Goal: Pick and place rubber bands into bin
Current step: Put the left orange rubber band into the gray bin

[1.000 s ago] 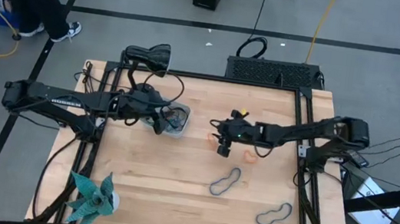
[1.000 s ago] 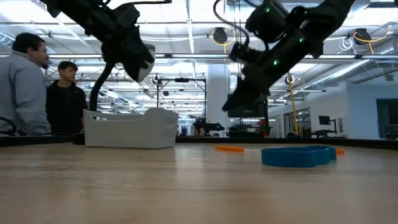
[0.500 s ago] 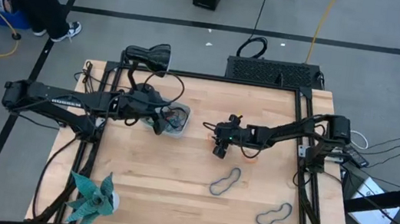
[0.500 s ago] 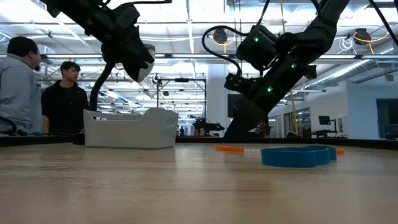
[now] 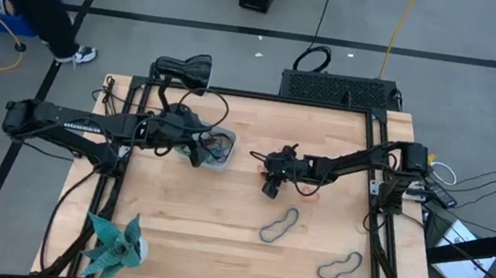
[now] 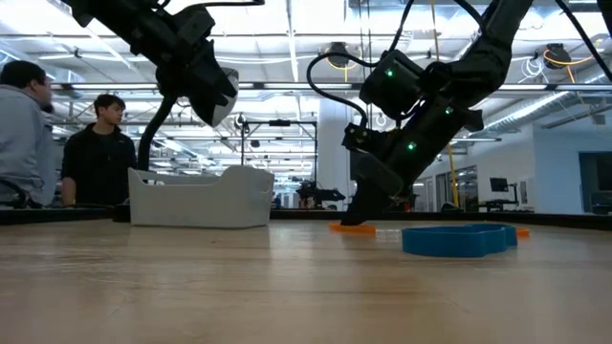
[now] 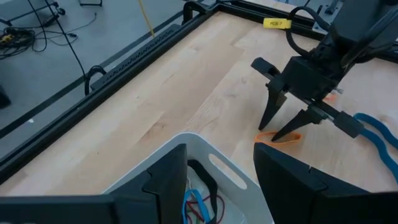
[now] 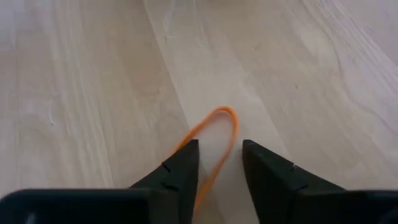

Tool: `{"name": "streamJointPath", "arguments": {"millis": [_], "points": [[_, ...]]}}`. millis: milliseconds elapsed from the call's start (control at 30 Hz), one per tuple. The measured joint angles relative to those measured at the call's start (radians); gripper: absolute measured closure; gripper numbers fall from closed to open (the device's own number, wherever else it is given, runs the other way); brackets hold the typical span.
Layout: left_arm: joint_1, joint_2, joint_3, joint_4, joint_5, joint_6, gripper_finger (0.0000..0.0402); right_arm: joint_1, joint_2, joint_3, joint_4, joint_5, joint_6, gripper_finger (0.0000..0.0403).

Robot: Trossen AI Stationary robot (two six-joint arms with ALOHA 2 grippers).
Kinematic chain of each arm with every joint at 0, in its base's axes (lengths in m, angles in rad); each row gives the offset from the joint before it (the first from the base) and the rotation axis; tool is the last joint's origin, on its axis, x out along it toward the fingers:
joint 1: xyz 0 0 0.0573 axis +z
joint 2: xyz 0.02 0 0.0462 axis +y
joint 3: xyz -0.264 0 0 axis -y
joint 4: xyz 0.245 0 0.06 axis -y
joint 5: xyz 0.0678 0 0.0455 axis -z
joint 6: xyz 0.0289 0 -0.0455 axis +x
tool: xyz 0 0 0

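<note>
Reaching down to the wooden table (image 5: 215, 240), the right gripper (image 5: 268, 182) stands with its two fingers (image 8: 177, 171) apart, one on each side of an orange rubber band (image 8: 214, 140). The fingertips are down at the table top, and the band lies flat between them. It is not pinched yet. The left gripper (image 5: 198, 155) hangs above the bin (image 5: 223, 154), and its fingers are about half open with nothing in them. The bin sits near the far left part of the table. Inside it lie a few rubber bands (image 7: 200, 198), black, blue and red. Two blue-grey rubber bands (image 5: 279, 225) lie on the near right part of the table. Two people (image 6: 57, 139) stand in the room past the table.
</note>
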Motion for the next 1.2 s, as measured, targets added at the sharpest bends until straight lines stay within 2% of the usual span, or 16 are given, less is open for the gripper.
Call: {"name": "streamJointPath", "arguments": {"millis": [267,333,567,700,933,1200], "points": [[0.000,0.000,0.000,0.000,0.000,0.000,0.0210,0.000,0.002,0.000,0.001,-0.012,-0.025,0.0383],[0.000,0.000,0.000,0.000,0.000,0.000,0.0210,0.000,0.003,-0.001,0.003,-0.011,-0.040,0.0397],[-0.001,0.000,0.000,0.000,0.000,-0.035,0.0210,0.002,-0.009,-0.004,0.004,0.047,-0.068,0.0400],[-0.001,0.000,0.000,0.001,0.000,-0.056,0.0210,0.000,-0.069,-0.009,-0.011,0.065,-0.107,0.0402],[0.000,0.000,0.000,0.013,0.016,-0.059,0.0210,0.001,-0.269,-0.006,-0.019,0.066,-0.183,0.0402],[-0.001,0.000,0.000,0.082,0.125,-0.053,0.0211,0.003,-0.516,-0.005,-0.010,0.068,-0.279,0.0402]]}}
